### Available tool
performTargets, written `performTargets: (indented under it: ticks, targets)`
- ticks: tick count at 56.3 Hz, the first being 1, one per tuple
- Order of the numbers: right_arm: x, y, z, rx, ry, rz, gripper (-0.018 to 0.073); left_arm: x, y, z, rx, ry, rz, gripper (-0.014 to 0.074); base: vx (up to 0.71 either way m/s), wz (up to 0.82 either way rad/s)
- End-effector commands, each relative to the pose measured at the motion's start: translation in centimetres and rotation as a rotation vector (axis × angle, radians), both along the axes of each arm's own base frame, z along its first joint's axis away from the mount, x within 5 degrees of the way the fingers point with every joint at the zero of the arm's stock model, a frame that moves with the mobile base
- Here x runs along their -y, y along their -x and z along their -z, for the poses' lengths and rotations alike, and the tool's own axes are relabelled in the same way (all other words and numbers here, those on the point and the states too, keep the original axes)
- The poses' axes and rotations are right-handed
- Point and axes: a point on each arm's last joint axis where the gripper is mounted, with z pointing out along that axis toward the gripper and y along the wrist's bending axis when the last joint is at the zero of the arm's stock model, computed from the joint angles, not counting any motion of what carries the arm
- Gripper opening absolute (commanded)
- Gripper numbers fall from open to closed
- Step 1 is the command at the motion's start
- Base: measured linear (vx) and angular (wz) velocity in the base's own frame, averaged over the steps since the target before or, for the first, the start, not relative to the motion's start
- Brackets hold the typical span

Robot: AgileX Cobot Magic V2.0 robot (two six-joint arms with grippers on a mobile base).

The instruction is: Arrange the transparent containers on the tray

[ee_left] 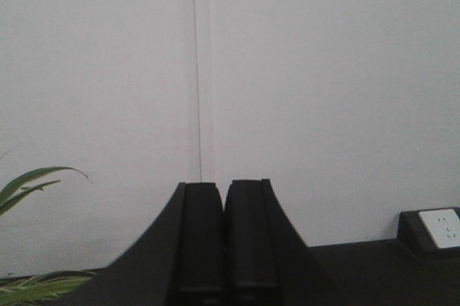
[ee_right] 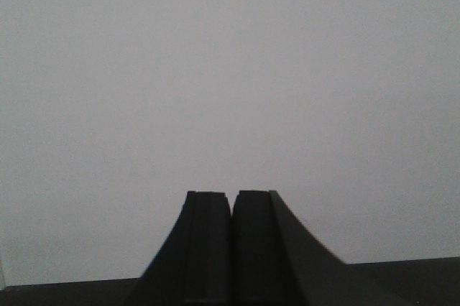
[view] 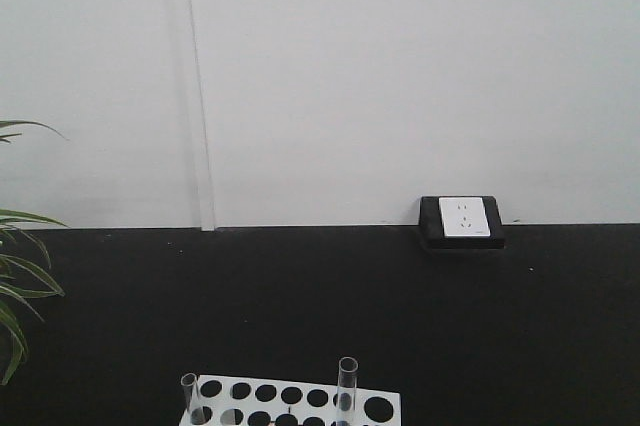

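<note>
On the left gripper (ee_left: 224, 188), the jaws are pressing together. Only a thin dark seam is showing between them, and they are pinching nothing and touching nothing. They are pointing toward the wall (ee_left: 323, 69), well apart from it. In the left wrist view, a plant (ee_left: 32, 177) is leaning in at 8 o'clock and a white outlet (ee_left: 440, 227) in a black housing is sitting at 4 o'clock.

On the right gripper (ee_right: 231, 195), the jaws are also closing flat against each other, with nothing between them. They are facing bare wall, and a dark strip of surface is running along the bottom edge of the right wrist view.

In the front view, two clear tubes are standing upright in a white rack (view: 363, 393) with round holes, at 6 o'clock on the black surface (view: 300, 296). The left tube (view: 189, 396) is rising at the rack's far left corner. The right tube (view: 346, 386) is rising further right, just beside the rack's largest hole. The two are well apart, with a row of open holes lying between them. Their lower ends are running out of the picture, so how deep they are sitting cannot be told. The outlet is resting where surface and wall are meeting, at about 2 o'clock from the rack, and the plant's leaves are hanging in at 9 o'clock.
</note>
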Motion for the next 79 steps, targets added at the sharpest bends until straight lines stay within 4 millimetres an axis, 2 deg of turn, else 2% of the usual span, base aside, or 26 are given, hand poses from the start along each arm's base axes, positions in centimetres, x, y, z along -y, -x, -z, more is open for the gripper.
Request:
performTargets:
  ticks: [1, 11, 17, 27, 36, 41, 47, 53, 68, 74, 79]
  targets:
    - [0.0, 0.7, -2.1, 0.128, 0.006, 0.001, 0.0029, 0.0, 0.4, -2.0, 0.114, 0.024, 0.002, 0.0029, 0.00, 0.00]
    - [0.0, 0.7, -2.0, 0.119, 0.012, 0.003, 0.0169, 0.5, 0.4, -2.0, 0.109, 0.025, 0.029, 0.0141, 0.00, 0.00]
    - [0.0, 0.6, -1.9, 0.105, 0.012, 0.003, 0.0321, 0.7, 0.4, -1.9, 0.105, 0.026, 0.042, 0.0245, 0.00, 0.00]
    - [0.0, 0.6, -1.8, 0.100, 0.011, 0.003, 0.0599, 0.8, 0.4, -1.9, 0.102, 0.025, 0.047, 0.0468, 0.00, 0.00]
    - [0.0, 0.8, -1.9, 0.104, 0.011, 0.003, 0.0718, 0.8, 0.4, -2.1, 0.118, 0.027, 0.047, 0.0580, 0.00, 0.00]
    - [0.0, 1.1, -2.1, 0.114, 0.009, 0.003, 0.0722, 0.8, 0.5, -2.2, 0.125, 0.031, 0.048, 0.0590, 0.00, 0.00]
    - [-0.1, 1.2, -2.2, 0.135, -0.045, -0.015, 0.0713, 1.0, 0.6, -2.2, 0.118, 0.146, 0.075, 0.0589, 0.00, 0.00]
    - [-1.5, 1.1, -2.1, 0.130, -0.064, -0.101, 0.0690, 2.1, 0.7, -1.9, 0.082, 0.192, 0.138, 0.0589, 0.00, 0.00]
    - [-6.4, 0.5, -1.0, 0.060, 0.076, -0.358, 0.0601, 5.6, 1.5, -0.7, 0.028, -0.149, 0.284, 0.0589, 0.00, 0.00]
    - [-7.4, 0.8, -0.5, 0.028, 0.080, -0.419, 0.0573, 6.2, 1.7, -0.4, 0.002, -0.183, 0.314, 0.0588, 0.00, 0.00]
    - [-8.2, 0.9, 0.8, -0.006, 0.087, -0.465, 0.0559, 6.5, 1.8, 0.5, -0.037, -0.193, 0.330, 0.0578, 0.00, 0.00]
